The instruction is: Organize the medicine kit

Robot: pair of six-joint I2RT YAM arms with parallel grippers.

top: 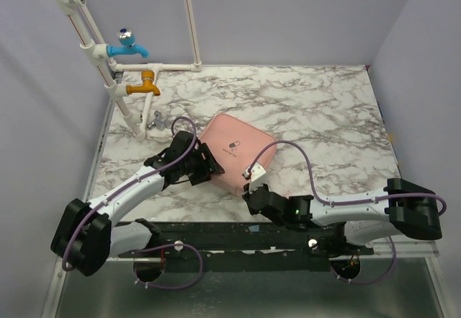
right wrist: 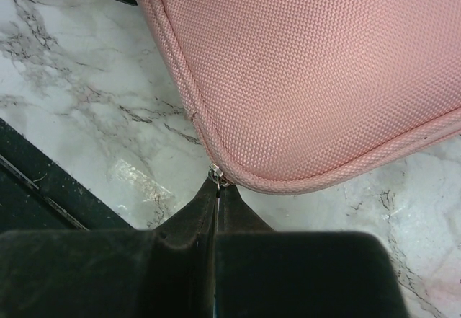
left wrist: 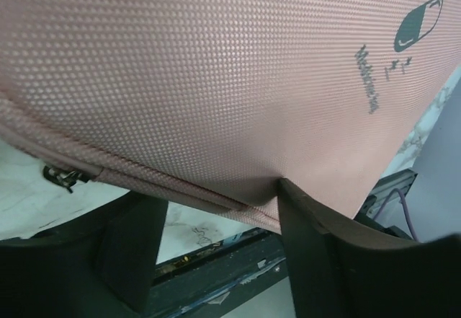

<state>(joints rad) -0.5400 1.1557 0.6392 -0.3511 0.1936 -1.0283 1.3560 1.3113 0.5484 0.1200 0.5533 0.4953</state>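
Right wrist alone shows right gripper (right wrist: 218, 188) clenched on zip pull (right wrist: 217, 178) at kit (right wrist: 324, 80) corner; left wrist: left gripper (left wrist: 212, 194) spread, pressing kit edge.

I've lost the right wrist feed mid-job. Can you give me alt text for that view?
The right gripper, fingers shut, pinches what looks like a small metal zipper pull at a rounded corner of the pink medicine kit. The kit rests on a white marble table and fills the upper right of the view.

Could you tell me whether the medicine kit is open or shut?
Shut: the medicine kit lies logo up, seam together, no lining showing; fully zipped, cannot tell.
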